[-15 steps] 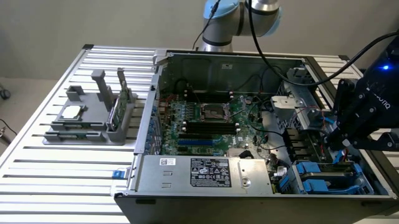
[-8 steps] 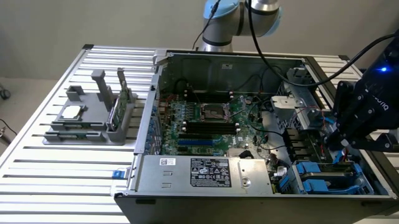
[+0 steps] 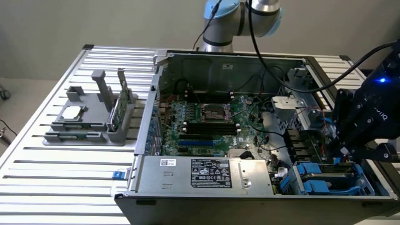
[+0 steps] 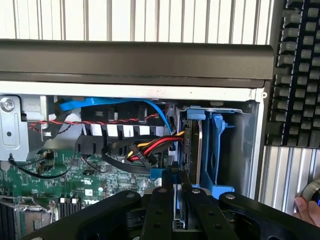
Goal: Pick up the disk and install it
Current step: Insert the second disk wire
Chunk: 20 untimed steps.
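The end effector [image 4: 175, 200] was closed on the disk [image 4: 176, 176], held edge-on at the blue drive bay [image 4: 215, 150] in the case's corner. It looked rigid, weighty and shock-sensitive, best gripped by its carrier edges.

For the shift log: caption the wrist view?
Gripper poised at the blue-framed disk standing in the computer case's drive bay.

Slatted aluminium desk [image 3: 56, 173], pale, evenly lit. Plain beige wall [image 3: 93, 21] behind the desk. Beige floor [image 3: 16, 101] beside the desk on the exterior view's left, a dark cable [image 3: 5, 129] lying there.
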Motion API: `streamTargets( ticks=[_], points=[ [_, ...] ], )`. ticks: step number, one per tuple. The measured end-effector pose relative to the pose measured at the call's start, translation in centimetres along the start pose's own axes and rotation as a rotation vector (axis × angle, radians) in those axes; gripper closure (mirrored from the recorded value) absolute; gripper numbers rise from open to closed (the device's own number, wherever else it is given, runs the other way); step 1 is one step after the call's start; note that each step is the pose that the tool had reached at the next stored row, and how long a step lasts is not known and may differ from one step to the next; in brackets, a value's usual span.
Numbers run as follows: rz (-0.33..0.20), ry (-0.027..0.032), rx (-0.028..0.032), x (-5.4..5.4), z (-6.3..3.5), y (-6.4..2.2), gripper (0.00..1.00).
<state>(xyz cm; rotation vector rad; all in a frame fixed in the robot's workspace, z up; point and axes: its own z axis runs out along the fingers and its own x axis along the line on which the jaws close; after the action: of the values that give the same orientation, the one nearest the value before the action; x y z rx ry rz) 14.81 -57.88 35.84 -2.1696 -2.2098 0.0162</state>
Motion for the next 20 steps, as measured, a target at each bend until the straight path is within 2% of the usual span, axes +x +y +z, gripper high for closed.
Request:
streamTargets(
  ticks=[7, 16, 20],
  points=[
    [0.0, -0.0001, -0.0015, -0.3, 1.04, 0.02, 0.84],
    [0.0, -0.0001, -0.0058, -0.6, 1.22, 0.02, 0.84],
    [0.0, -0.0003, -0.0099, -0.7, 1.46, 0.03, 0.84]
  ],
)
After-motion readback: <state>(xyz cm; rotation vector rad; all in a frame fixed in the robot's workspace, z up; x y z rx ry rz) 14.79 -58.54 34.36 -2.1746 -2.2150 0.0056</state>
